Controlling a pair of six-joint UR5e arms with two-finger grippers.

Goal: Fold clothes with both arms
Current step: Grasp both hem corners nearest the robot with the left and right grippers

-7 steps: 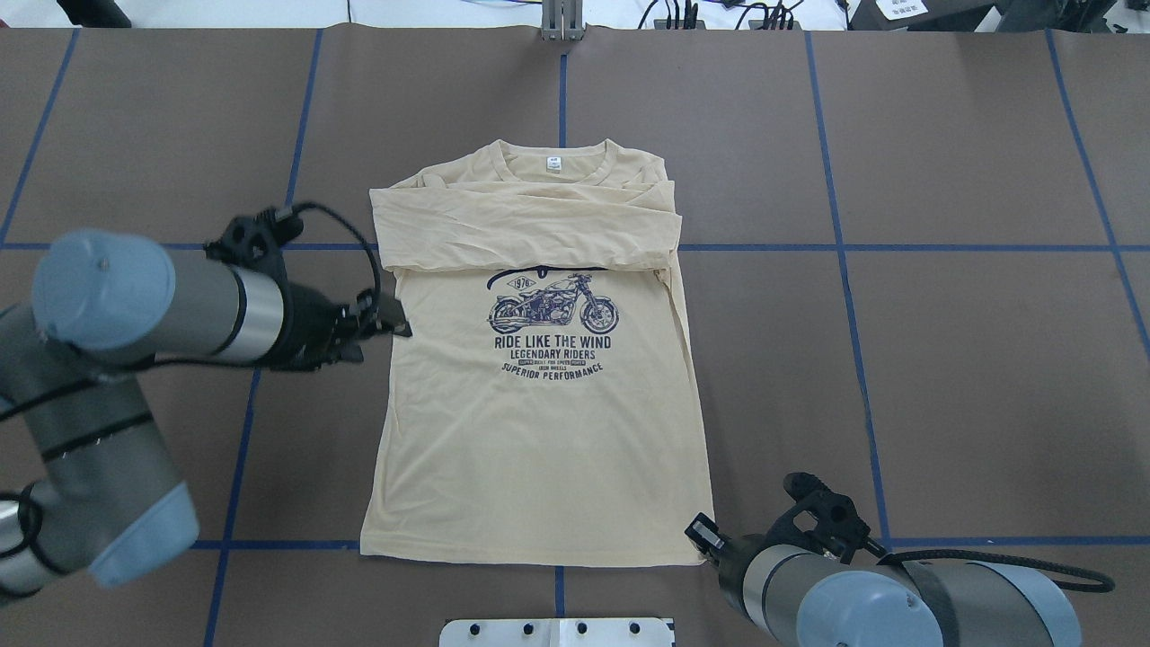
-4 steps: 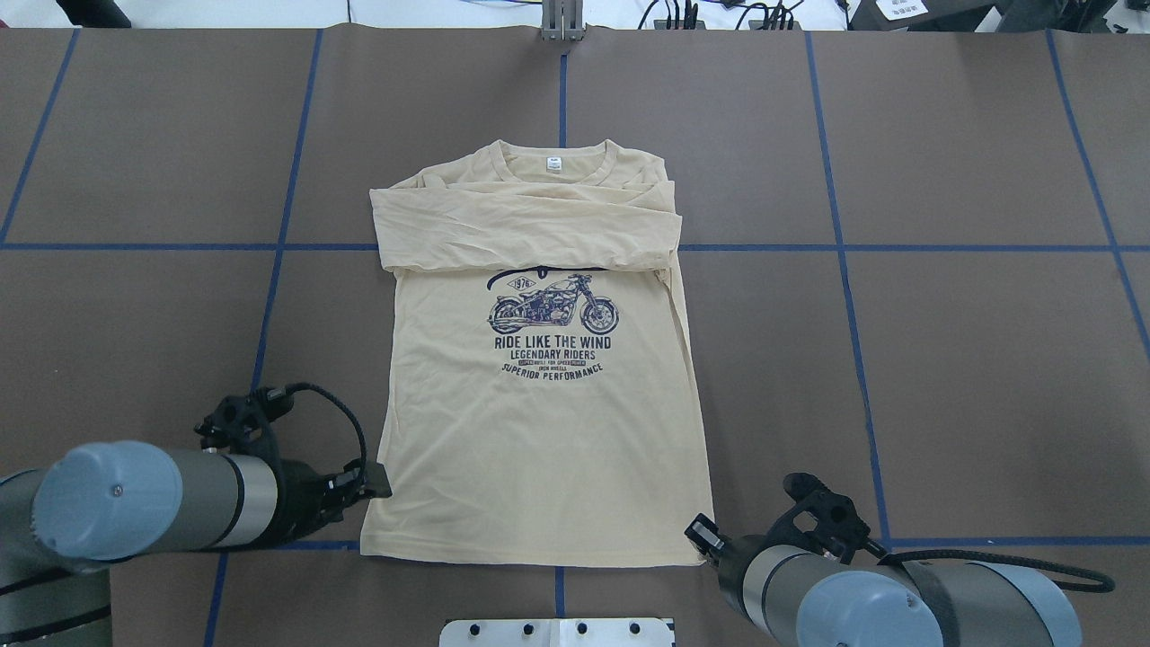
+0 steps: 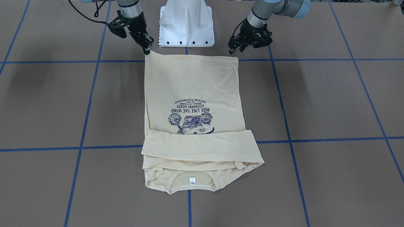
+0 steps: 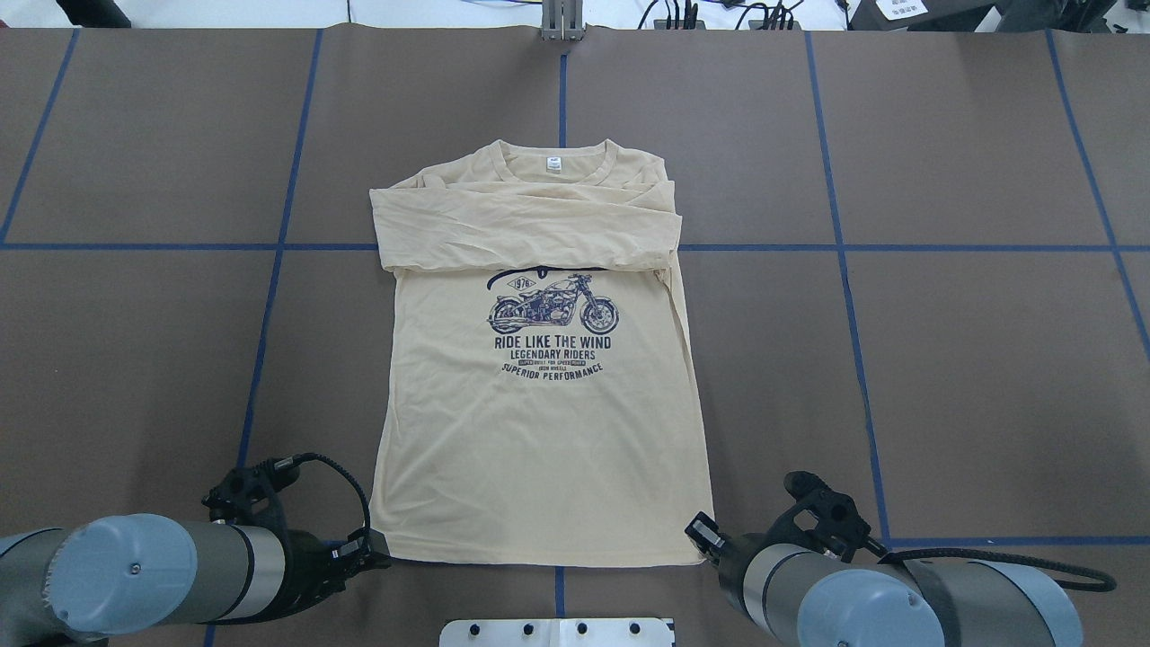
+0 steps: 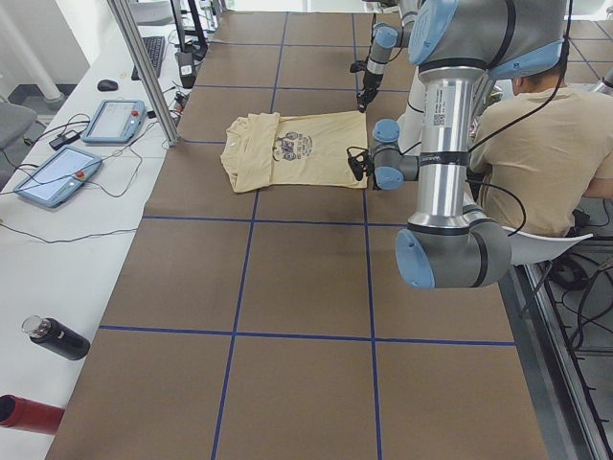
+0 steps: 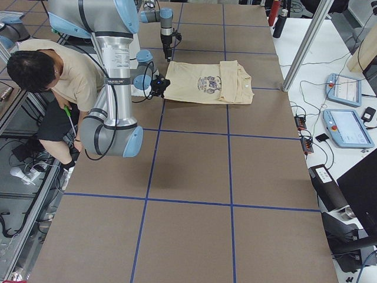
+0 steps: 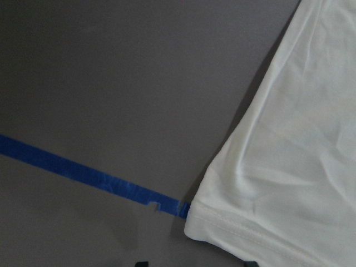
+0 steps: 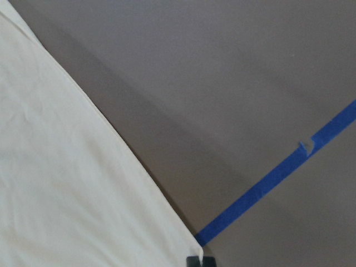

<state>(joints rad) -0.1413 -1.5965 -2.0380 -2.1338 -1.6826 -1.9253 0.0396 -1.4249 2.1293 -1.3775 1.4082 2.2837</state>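
Note:
The cream-yellow shirt [image 4: 539, 431] lies flat, print up, both sleeves folded across the chest [image 3: 202, 146] and the collar on the far side. My left gripper [image 4: 384, 559] [image 3: 235, 49] is open, low at the hem's left corner. In the left wrist view that corner [image 7: 222, 222] sits just ahead of the gap between the two fingertips. My right gripper [image 3: 147, 50] [image 4: 703, 537] is shut on the hem's right corner, which peaks up slightly into it. The right wrist view has the shirt edge [image 8: 139, 172] running down to the closed gripper [image 8: 200, 261].
The white pedestal base [image 3: 186, 25] stands just behind the hem. Blue tape lines [image 4: 844, 270] grid the brown table. A seated person [image 5: 536, 153] is behind the robot. Pendants [image 5: 57, 177] and bottles [image 5: 57, 337] lie on the side bench.
My left arm has swept back along the shirt's left edge, from beside the print down to the hem corner. The right arm and the shirt have not moved.

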